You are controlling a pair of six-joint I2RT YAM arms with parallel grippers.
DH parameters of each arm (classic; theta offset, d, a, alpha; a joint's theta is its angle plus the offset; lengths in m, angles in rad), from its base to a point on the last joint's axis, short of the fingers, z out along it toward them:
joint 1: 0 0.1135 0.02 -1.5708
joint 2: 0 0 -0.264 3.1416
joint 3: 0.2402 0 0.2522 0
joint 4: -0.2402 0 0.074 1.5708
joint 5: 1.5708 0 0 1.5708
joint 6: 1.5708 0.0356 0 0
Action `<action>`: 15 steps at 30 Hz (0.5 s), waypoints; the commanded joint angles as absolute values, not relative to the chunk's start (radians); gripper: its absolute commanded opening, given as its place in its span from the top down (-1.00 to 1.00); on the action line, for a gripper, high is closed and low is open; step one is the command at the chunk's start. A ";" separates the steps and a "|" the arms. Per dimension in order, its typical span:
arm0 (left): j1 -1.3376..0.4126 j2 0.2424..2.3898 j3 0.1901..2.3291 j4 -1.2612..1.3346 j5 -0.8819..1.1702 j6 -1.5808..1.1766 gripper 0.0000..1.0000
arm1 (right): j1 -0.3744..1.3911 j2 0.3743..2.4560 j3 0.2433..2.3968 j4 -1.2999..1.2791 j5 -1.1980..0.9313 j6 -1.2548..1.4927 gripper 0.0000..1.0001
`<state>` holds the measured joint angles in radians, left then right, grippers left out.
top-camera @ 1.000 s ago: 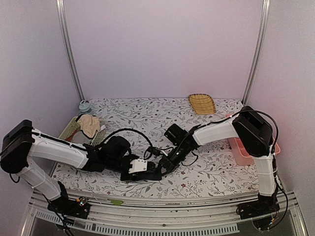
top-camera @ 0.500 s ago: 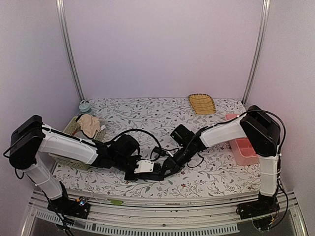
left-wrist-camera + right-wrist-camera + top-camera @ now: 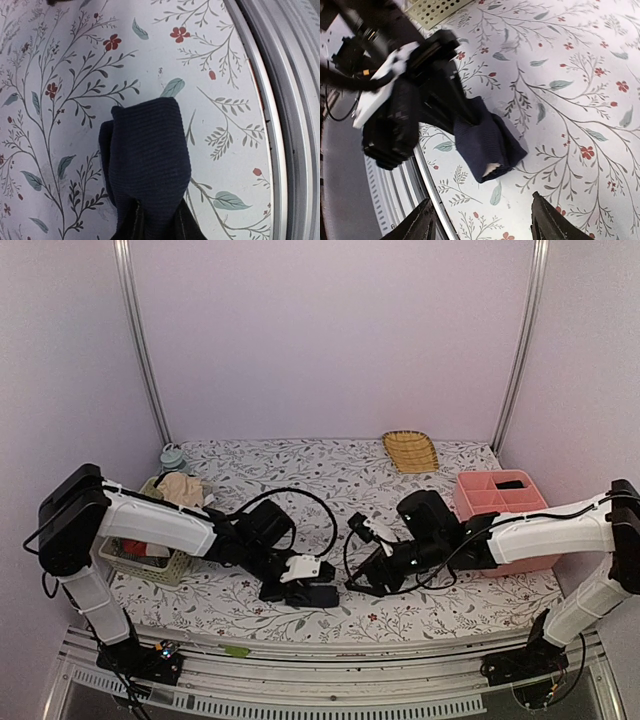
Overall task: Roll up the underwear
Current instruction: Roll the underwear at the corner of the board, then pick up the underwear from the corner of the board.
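Note:
A dark navy underwear (image 3: 147, 160) lies as a rolled bundle on the floral tablecloth near the front edge, a pale patch showing at its open end (image 3: 492, 170). My left gripper (image 3: 155, 222) is shut on one end of the roll, its two fingers pinching the cloth. In the top view the roll (image 3: 338, 596) sits at the tip of the left gripper (image 3: 318, 592). My right gripper (image 3: 482, 207) stands open a little way off the roll, nothing between its fingers; in the top view it (image 3: 372, 580) hovers just right of the bundle.
A pale green basket (image 3: 190, 562) at the left holds beige underwear (image 3: 180, 490) and a red cloth (image 3: 148, 548). A pink bin (image 3: 480, 502) stands at the right, a yellow woven tray (image 3: 410, 451) at the back. The metal front rail (image 3: 295, 125) runs close to the roll.
The left gripper has closed on the roll. The right gripper has opened, let go and drawn back to the right, its arm swinging low over the table.

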<state>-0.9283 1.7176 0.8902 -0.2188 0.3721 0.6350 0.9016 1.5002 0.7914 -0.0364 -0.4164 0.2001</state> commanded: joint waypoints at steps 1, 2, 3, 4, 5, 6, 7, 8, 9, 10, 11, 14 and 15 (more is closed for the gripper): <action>-0.893 1.813 0.926 -0.427 0.472 0.612 0.91 | 1.046 1.474 0.788 -0.060 -0.209 0.097 -0.30; -0.882 1.825 0.944 -0.446 0.491 0.610 0.91 | 1.070 1.470 0.788 -0.063 -0.186 0.090 -0.29; -0.870 1.836 0.959 -0.458 0.516 0.607 0.90 | 1.098 1.468 0.787 -0.064 -0.161 0.079 -0.29; -0.855 1.847 0.972 -0.469 0.542 0.603 0.91 | 1.119 1.463 0.783 -0.064 -0.137 0.070 -0.29; -0.840 1.857 0.987 -0.481 0.571 0.599 0.90 | 1.134 1.458 0.781 -0.062 -0.115 0.053 -0.29; -0.827 1.872 1.001 -0.497 0.596 0.598 0.90 | 1.149 1.456 0.778 -0.060 -0.097 0.038 -0.30; -0.818 1.887 1.017 -0.515 0.612 0.599 0.90 | 1.162 1.457 0.778 -0.058 -0.084 0.024 -0.31; -0.810 1.900 1.033 -0.528 0.624 0.603 0.90 | 1.175 1.465 0.780 -0.059 -0.065 -0.003 -0.34; -0.805 1.910 1.042 -0.540 0.632 0.606 0.90 | 1.188 1.474 0.784 -0.057 -0.044 -0.027 -0.35; -0.799 1.918 1.048 -0.543 0.639 0.608 0.90 | 1.199 1.491 0.792 -0.055 -0.017 -0.057 -0.37; -0.795 1.923 1.052 -0.543 0.647 0.610 0.90 | 1.208 1.513 0.806 -0.056 0.012 -0.092 -0.37; -0.790 1.928 1.056 -0.543 0.667 0.612 0.90 | 1.226 1.592 0.862 -0.063 0.114 -0.152 -0.38; -0.788 1.930 1.055 -0.543 0.671 0.612 0.90 | 1.229 1.618 0.880 -0.064 0.134 -0.180 -0.39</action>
